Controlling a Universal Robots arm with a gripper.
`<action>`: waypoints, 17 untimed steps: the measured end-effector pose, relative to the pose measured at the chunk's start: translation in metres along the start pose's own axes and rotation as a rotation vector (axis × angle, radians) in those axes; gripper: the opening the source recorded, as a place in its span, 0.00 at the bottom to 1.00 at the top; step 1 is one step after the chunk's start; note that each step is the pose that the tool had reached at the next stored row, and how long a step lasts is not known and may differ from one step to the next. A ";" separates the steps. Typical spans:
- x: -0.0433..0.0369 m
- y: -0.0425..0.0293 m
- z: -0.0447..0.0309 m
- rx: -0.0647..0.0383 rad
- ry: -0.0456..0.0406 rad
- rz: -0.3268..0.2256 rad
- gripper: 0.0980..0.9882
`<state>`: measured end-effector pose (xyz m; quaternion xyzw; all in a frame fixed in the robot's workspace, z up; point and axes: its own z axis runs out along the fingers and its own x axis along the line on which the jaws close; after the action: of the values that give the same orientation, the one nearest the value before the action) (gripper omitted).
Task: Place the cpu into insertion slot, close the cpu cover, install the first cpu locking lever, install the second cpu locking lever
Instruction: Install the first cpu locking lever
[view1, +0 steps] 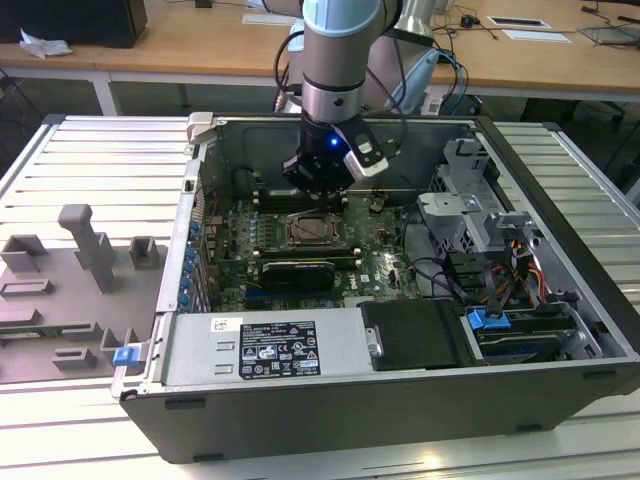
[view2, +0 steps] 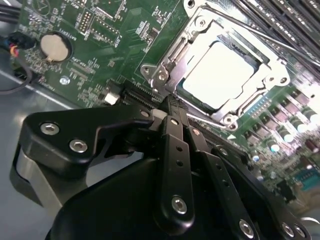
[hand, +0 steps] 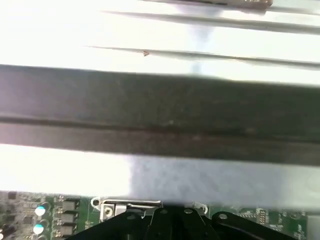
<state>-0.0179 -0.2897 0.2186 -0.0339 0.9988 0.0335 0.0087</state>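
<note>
The cpu, a pale square chip, lies flat in the socket on the green motherboard. The cpu cover, a metal frame with an open window, lies down around it. A thin locking lever rod runs along the socket's side next to the memory slots. My gripper has its black fingers shut together with nothing between them, the tips just beside the socket's edge. In the exterior view the gripper hangs inside the computer case, right above the socket.
The open computer case lies on a ribbed metal table, with a white-labelled silver box along the front and drive cages with cables at the exterior view's right. Grey fixtures stand left. A case wall looms close in the first wrist view.
</note>
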 end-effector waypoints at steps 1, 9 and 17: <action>0.0001 0.0002 -0.0030 -0.002 -0.0003 0.000 0.01; 0.0097 0.0012 -0.0109 -0.018 -0.0063 0.000 0.01; 0.0187 0.0020 -0.0154 -0.045 -0.0210 -0.003 0.01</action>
<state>-0.0368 -0.2900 0.2337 -0.0350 0.9976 0.0564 0.0184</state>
